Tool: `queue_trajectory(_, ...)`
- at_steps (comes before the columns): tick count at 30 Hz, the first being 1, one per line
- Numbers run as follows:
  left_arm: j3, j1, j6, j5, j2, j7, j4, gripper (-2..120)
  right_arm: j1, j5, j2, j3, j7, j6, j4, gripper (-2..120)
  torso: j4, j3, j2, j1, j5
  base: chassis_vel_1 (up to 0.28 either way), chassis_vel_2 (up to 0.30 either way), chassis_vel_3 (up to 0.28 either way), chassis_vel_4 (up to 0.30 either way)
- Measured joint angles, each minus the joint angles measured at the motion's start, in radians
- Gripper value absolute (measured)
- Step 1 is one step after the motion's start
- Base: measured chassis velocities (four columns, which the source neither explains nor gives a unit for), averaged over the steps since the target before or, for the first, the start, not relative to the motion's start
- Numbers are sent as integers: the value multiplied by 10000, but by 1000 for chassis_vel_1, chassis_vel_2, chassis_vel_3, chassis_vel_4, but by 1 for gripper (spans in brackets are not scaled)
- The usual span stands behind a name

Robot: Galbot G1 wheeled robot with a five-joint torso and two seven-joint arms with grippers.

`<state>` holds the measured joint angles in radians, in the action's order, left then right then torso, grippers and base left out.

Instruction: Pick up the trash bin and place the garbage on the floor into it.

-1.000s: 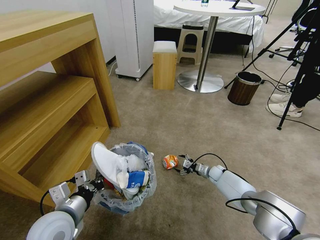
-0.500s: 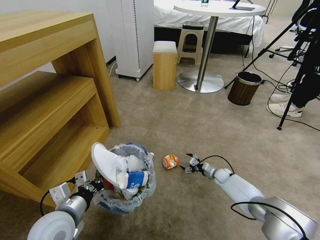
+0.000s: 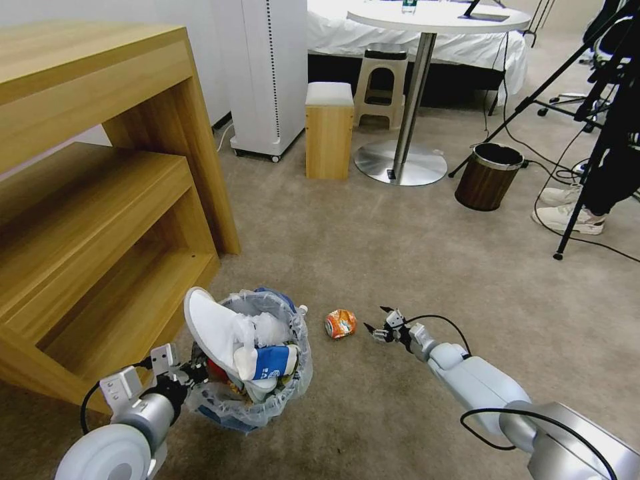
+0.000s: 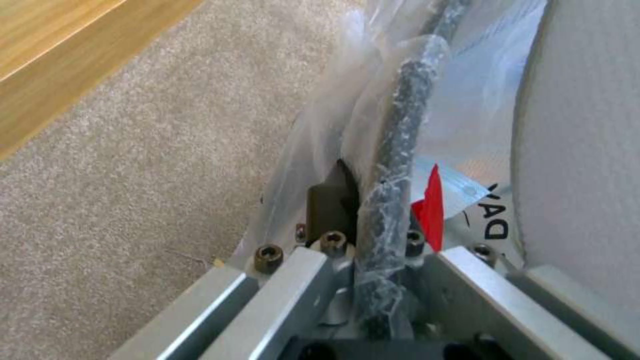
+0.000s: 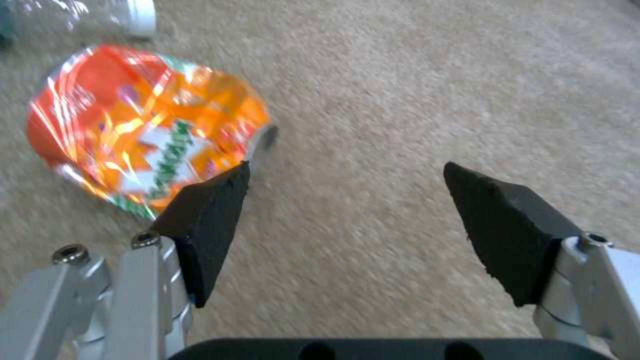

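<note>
A crushed orange can (image 3: 341,323) lies on its side on the beige carpet (image 3: 400,247), and a clear plastic bottle with a white cap can also be seen outside the bin. Just beside the can, on the side away from the bin, the right gripper (image 3: 378,323) hovers low over the carpet with its two black fingertips (image 5: 207,220) spread wide and nothing between them; in the right wrist view the can (image 5: 143,127) sits off to one side of the gap, not centred. On the other side of the can stands the small trash bin (image 3: 250,360), lined with a crinkled clear bag and packed with a white slipper (image 3: 213,327), a blue-and-white cup (image 3: 273,358) and something red. The left gripper (image 3: 193,369) is clamped on the bin's rim (image 4: 393,150), bag plastic pinched in with it. A wooden shelf unit (image 3: 100,187) stands beyond the bin. The step in hand seems to be collecting the can; the gripper likely needs to line up over it before closing.
</note>
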<state>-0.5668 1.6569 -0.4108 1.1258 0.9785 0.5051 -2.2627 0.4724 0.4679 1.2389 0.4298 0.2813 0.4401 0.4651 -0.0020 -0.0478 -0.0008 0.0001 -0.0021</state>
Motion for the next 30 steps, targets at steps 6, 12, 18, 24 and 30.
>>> queue_trajectory(6, -6, 6, 0, 0, 6, 0, -8, 0, -20, 187, 155, 79, -68, -81, 83, 68, -1, 0, 0, 0, -1, 0, 0, 0, 0)
queue_trajectory(12, -22, -2, 6, 5, 8, -2, -8, 0, -32, 238, 326, 174, -103, -124, 60, 67, -1, 0, 0, 0, -1, 0, 0, 0, 0)
queue_trajectory(18, -69, 63, 33, 41, -8, -2, -53, 0, -37, 252, 456, 69, -107, -219, -159, 68, -1, 0, -1, 0, 0, 0, 0, 0, 0)
queue_trajectory(24, -55, 75, 38, 102, -39, -9, -143, 0, 21, 228, 605, -135, -119, -323, -418, 67, -1, 0, 0, 0, 1, 0, 0, 0, 0)
queue_trajectory(30, -23, 4, 71, 104, -20, -34, -84, 0, 35, 200, 642, -151, -130, -343, -463, 65, -1, 0, 0, 0, 0, 0, 0, 0, 0)
